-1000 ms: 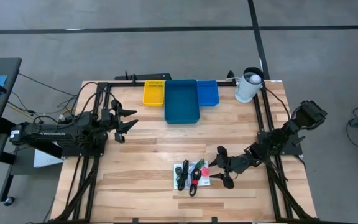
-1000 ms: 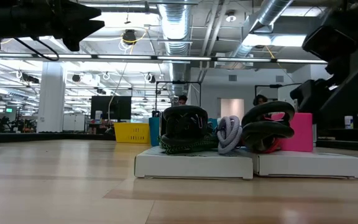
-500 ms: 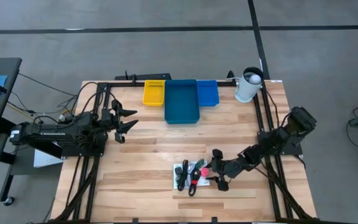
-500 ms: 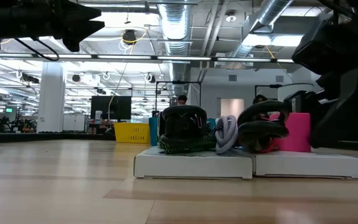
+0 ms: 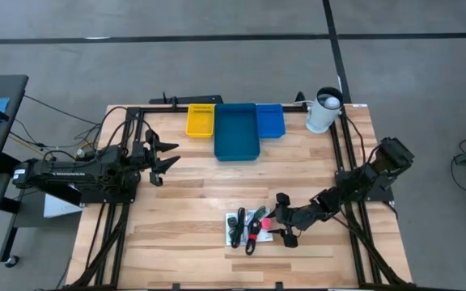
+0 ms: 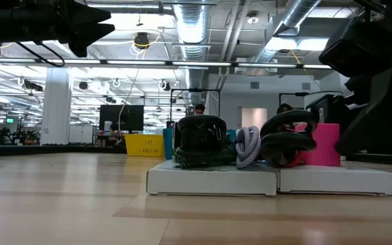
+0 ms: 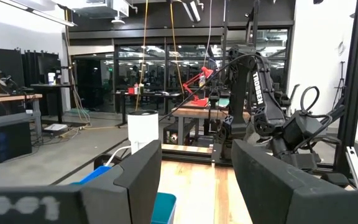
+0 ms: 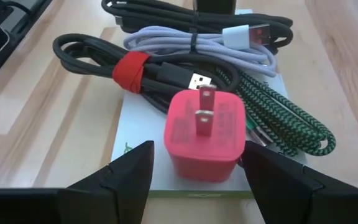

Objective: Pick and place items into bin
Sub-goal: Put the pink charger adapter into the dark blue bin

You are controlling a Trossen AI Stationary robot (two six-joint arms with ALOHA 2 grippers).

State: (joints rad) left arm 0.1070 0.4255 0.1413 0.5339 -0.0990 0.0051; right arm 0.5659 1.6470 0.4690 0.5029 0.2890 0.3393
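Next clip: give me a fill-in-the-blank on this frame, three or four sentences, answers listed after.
1. The right end effector sits open with the ______ wall plug between its fingers.
2. The plug rests on a flat ______ box.
3. A black cable on the pile is bundled with a ______ strap.
4. Of the three bins at the table's far edge, the left one is ______, beside the large blue bin; the left end effector waits open, away from the pile.

Missing words: pink-red; white; red; yellow
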